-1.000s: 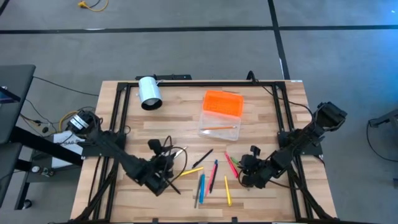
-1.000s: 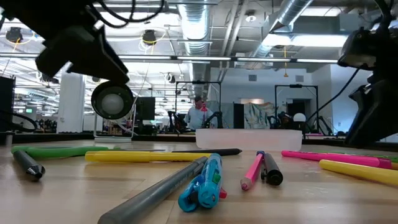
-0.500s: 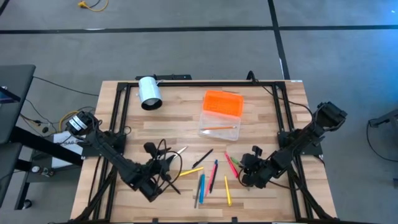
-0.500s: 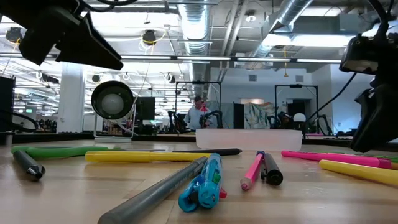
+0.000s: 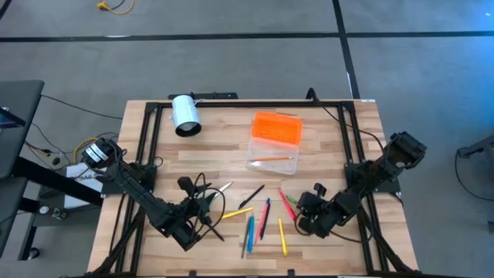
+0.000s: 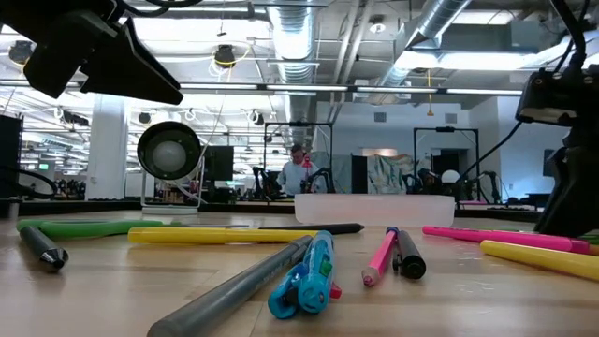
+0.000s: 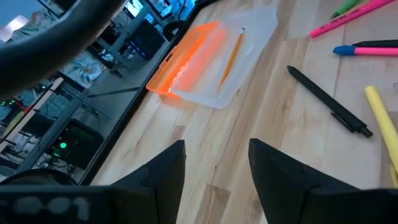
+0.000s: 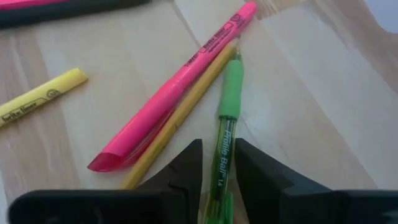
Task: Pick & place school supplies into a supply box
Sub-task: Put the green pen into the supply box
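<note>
Gripping: right gripper (image 8: 217, 180) pinching green pen (image 8: 225, 118) beside pink highlighter (image 8: 180, 93)
Waiting: left gripper (image 7: 214, 168) spread, raised over table (image 5: 201, 150)

Bare table (image 5: 324, 139) beside supply box (image 5: 273, 140)

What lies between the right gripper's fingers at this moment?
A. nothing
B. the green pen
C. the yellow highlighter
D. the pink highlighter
B: in the right wrist view the green pen runs into the narrow gap of the right gripper, while the pink highlighter and yellow highlighter lie off to the side on the table.
</note>
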